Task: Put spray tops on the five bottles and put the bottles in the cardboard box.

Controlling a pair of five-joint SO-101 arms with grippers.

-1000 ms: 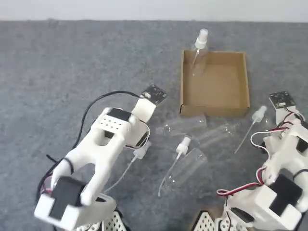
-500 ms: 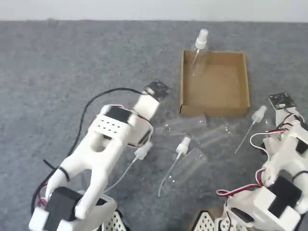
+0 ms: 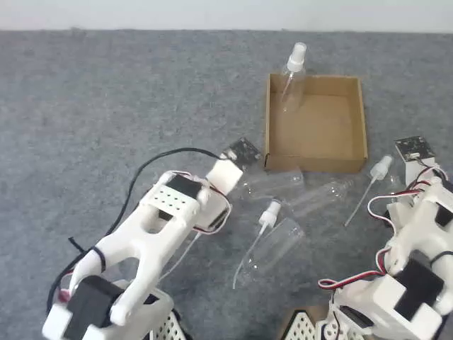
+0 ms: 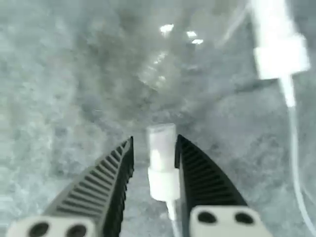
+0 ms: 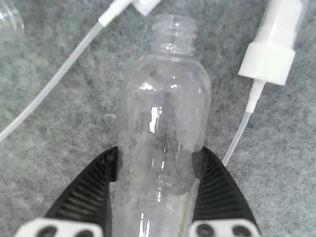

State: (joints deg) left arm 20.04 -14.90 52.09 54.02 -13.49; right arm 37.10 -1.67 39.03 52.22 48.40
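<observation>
**Left arm swung toward the box, spray top between its open fingers**

Since the earlier frames my left arm has swung across the grey surface toward the cardboard box. My right arm has kept its place.

My left gripper is part open around a spray top's white head, not yet gripping it, with the dip tube trailing back toward the wrist. A lying bottle, clear and uncapped, is just beyond the gripper's tips.

My right gripper is clamped on the body of a clear bottle, whose open neck points away from the wrist. A second spray top lies just beside that neck.

In the high view a capped bottle stands upright at the box's far corner. Between my arms lie a third spray top and, beside it, another uncapped bottle.
</observation>
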